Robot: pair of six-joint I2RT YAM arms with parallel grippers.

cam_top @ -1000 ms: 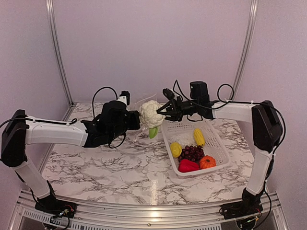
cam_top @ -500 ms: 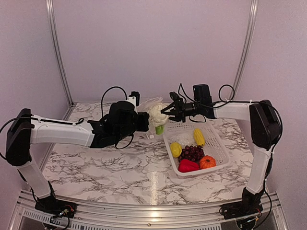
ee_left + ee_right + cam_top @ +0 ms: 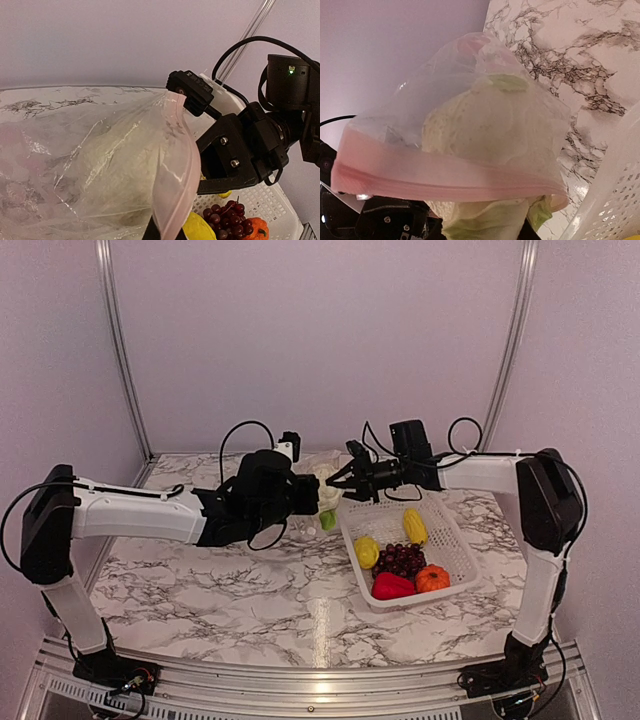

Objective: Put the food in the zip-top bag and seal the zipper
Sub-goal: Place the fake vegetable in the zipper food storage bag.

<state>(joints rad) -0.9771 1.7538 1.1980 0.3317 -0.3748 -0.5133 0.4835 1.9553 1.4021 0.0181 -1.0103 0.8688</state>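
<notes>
Marbled tabletop (image 3: 200, 580), top view: L pincer (image 3: 314, 496) and R pincer (image 3: 338, 486) meet above it; basket (image 3: 455, 540) lies just to R pincer's right. L wrist view: zip-top bag (image 3: 75, 165) looks thin, limp, slippery, so best held at the stiffer zipper (image 3: 175, 165), where L pincer is clamped tight. R wrist view: R pincer, part open, grips cauliflower (image 3: 470, 125), prob. light and rigid, mostly inside bag.

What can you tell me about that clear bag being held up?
The bag is thin, clear, crinkly plastic with a pinkish zipper strip along its open mouth. The left hand pinches that edge, holding it up. The white cauliflower, gripped by the right hand, sits partway inside, some green leaves outside the mouth.
</notes>
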